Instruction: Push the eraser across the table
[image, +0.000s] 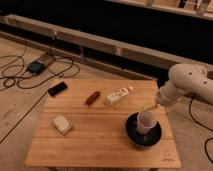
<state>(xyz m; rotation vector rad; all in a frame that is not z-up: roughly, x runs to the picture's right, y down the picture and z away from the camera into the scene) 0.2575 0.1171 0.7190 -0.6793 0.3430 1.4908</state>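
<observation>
My gripper (150, 106) hangs at the right edge of the table (100, 145) (clenched or released, I cannot tell). The eraser (57, 89) lies at the far left corner.

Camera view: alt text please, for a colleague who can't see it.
The black eraser lies at the far left corner of the wooden table, while the gripper hangs over the right side, beside a cup in a dark bowl. A pale block, red-brown object and white bottle lie between.
</observation>
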